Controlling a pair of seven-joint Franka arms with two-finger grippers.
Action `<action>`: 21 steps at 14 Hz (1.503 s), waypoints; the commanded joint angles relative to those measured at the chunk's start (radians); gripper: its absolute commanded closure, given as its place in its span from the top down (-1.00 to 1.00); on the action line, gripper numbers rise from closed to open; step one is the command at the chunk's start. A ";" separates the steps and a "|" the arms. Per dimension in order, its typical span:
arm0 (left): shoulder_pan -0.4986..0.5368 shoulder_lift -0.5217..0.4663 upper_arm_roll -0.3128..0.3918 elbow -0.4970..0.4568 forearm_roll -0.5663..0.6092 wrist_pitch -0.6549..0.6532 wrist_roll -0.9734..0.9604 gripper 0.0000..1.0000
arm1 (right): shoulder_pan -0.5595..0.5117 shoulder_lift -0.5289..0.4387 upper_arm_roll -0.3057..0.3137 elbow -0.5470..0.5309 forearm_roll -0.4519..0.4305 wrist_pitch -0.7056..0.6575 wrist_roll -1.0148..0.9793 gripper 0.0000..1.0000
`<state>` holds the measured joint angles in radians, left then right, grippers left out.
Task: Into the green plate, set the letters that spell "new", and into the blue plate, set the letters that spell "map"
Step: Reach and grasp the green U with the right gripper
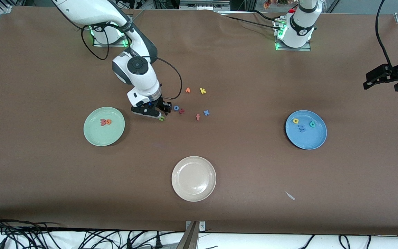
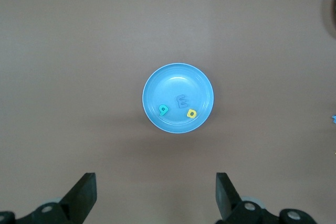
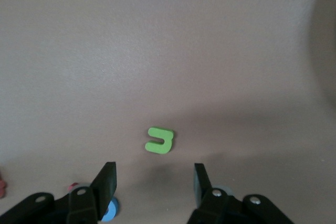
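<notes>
Brown table [image 1: 47,180] carrying three plates: green plate [image 1: 95,136] toward the right arm's end, blue plate [image 1: 314,141] toward the left arm's end, beige plate [image 1: 185,188] between them and nearest the front camera, nothing in it.

Right arm reaching down from its base; right gripper [image 1: 160,116] low over the table just beside the green plate, jaws partly open, nothing held. Green "n" [image 3: 159,140] flat on the table ahead of the fingertips, not between them yet. Probably lining up for the pick.

Left gripper [image 2: 156,195] parked high toward the left arm's end of the table, jaws wide, empty, waiting.

Green plate holding the orange "e" [image 1: 108,121] and salmon "w" [image 1: 103,122], touching. "n" the only piece missing.

Blue plate holding the yellow "a" [image 1: 295,120], blue "m" [image 1: 301,128], teal "p" [image 1: 312,123]. "map" looks finished.

Distractors left mid-table: blue "o" [image 1: 176,108], yellow "k" [image 1: 202,91], blue "x" [image 1: 206,112], salmon "f" [image 1: 197,117], plus two small ones, unreadable.

Foam letter thin and flat: fingers need to straddle it nearly at table level.
</notes>
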<state>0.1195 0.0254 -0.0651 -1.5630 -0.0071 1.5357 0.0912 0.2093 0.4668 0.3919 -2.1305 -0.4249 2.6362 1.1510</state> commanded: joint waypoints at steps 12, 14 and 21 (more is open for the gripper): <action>0.000 -0.004 0.001 0.001 -0.014 -0.006 0.010 1.00 | 0.022 0.115 -0.021 0.064 -0.186 0.044 0.171 0.33; 0.000 -0.004 0.001 0.001 -0.014 -0.006 0.008 1.00 | 0.022 0.115 -0.024 0.064 -0.190 0.044 0.173 0.30; -0.003 -0.004 0.001 0.001 -0.013 -0.006 0.008 1.00 | 0.021 0.130 -0.044 0.066 -0.238 0.053 0.173 0.09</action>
<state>0.1190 0.0254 -0.0658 -1.5630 -0.0071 1.5357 0.0912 0.2237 0.5673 0.3659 -2.0837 -0.6159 2.6729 1.2984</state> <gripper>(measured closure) 0.000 0.445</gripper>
